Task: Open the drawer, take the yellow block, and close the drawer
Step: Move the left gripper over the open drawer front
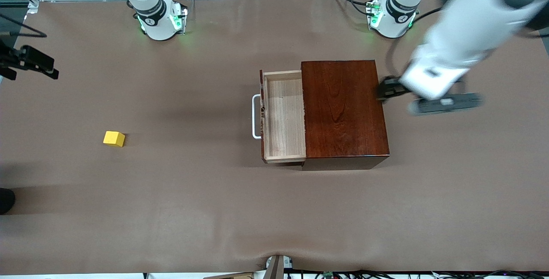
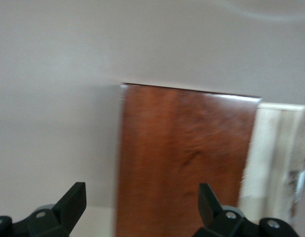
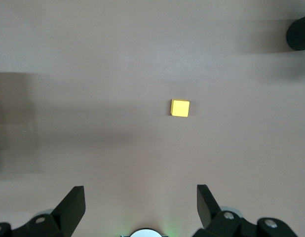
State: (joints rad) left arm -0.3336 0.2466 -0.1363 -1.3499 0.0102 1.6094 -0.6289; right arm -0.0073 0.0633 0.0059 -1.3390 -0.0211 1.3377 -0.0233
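Standing pulled out from the dark reddish-brown wooden box [image 1: 343, 107], the drawer [image 1: 284, 114] shows its pale-wood tray bare, its white handle [image 1: 256, 116] facing the right arm's end of the tabletop [image 1: 214, 210]. The yellow block [image 1: 114, 139] sits on the tabletop well apart from the drawer, toward the right arm's end and a little nearer to the front camera than the handle.

The left gripper [image 2: 142, 205] hangs over the tabletop just beside the box at the left arm's end — its fingers [image 2: 73, 197] spread wide, with nothing between them. The right gripper [image 3: 140, 202] is up high over the tabletop with the block below it in its wrist view — its fingers [image 3: 73, 200] also wide apart and empty.
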